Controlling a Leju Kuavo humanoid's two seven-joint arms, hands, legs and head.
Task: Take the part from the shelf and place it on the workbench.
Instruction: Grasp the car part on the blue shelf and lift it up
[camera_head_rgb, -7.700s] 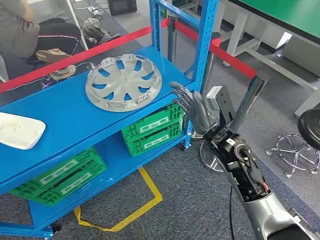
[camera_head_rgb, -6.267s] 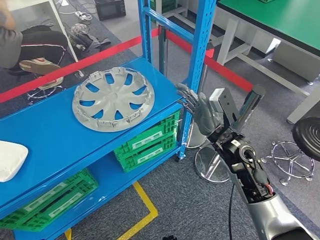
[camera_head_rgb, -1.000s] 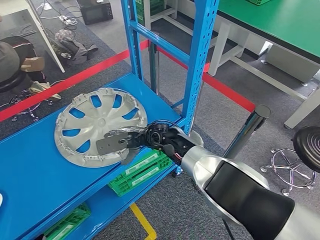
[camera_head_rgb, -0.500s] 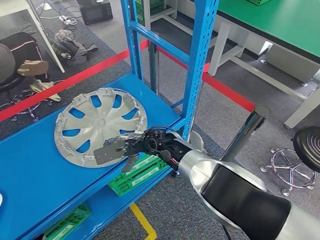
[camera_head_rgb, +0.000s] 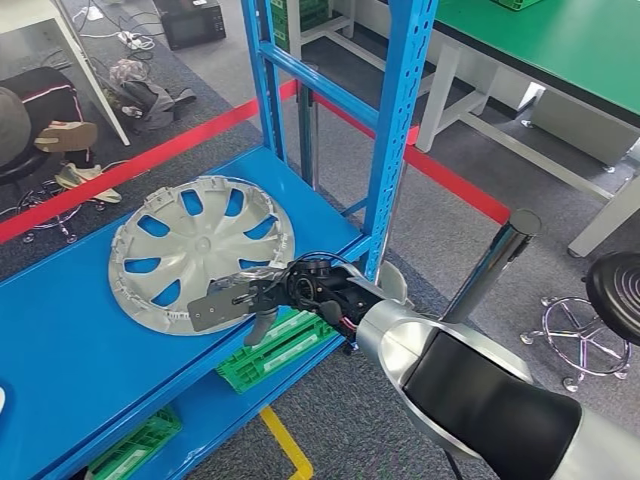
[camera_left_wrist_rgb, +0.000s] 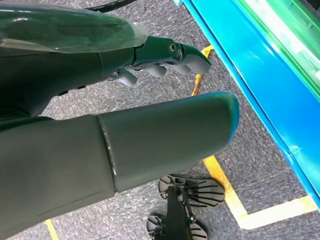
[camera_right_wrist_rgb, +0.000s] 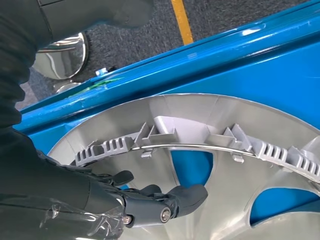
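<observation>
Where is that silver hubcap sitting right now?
In the head view, the hubcap lies flat on the blue shelf, left of the upright post. The right hand reaches over its near rim.

The right hand (camera_head_rgb: 243, 300) covers the near rim of the wheel cover (camera_head_rgb: 192, 240), hiding whether its fingers grip. Green crates (camera_head_rgb: 279, 340) lie mostly hidden under the shelf (camera_head_rgb: 68, 350).
</observation>
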